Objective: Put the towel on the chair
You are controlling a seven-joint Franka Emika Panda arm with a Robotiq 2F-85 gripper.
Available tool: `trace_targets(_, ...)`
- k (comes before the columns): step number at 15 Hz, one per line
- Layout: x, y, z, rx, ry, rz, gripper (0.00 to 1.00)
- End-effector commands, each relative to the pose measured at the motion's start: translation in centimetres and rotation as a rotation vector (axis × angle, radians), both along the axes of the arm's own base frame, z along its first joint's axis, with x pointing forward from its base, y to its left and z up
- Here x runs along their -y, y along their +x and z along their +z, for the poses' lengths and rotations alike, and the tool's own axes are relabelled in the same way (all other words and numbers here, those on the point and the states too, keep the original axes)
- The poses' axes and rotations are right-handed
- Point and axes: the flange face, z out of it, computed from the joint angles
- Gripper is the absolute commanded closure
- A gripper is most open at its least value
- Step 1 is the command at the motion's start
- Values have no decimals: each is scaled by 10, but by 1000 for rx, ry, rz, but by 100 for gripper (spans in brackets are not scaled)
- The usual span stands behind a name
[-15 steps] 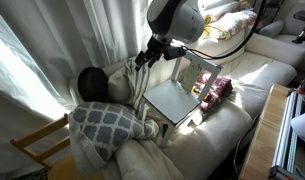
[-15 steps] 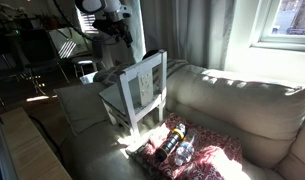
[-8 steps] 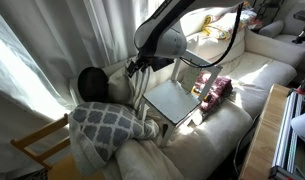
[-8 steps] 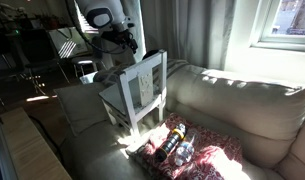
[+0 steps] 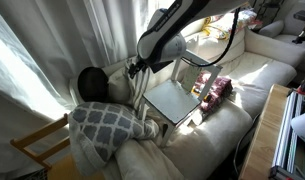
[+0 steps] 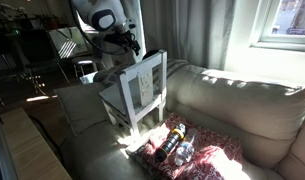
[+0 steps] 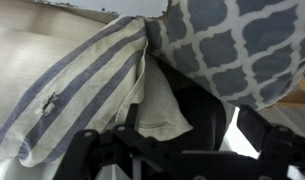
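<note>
The towel (image 7: 82, 90), beige with grey stripes, lies bunched over the sofa back; in an exterior view (image 5: 137, 92) it hangs in folds left of the chair. The small whitish chair (image 5: 175, 100) stands on the sofa seat and shows in both exterior views (image 6: 140, 90). My gripper (image 5: 135, 66) is low over the towel's top, left of the chair back. In the wrist view the gripper (image 7: 182, 152) is open, its dark fingers (image 7: 84, 155) wide apart, with a beige cushion corner between them. Nothing is held.
A grey cushion with a white lattice (image 5: 107, 125) and a black round object (image 5: 90, 82) lie next to the towel. A yellow wooden chair (image 5: 42, 145) stands beside the sofa. A pink floral cloth with bottles (image 6: 182, 145) lies in front of the whitish chair.
The arm has moved a little left and down over the towel. It has kept moving in the last half second.
</note>
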Motion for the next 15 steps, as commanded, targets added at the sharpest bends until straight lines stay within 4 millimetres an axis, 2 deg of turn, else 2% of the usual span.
trace_targets(1,-8,19,-39,-53,-128,-10,0)
trace_targets(8,-39,63,-76,-90,-316,-10,0)
trace_targets(15,-43,96,-115,-48,-418,-59,0)
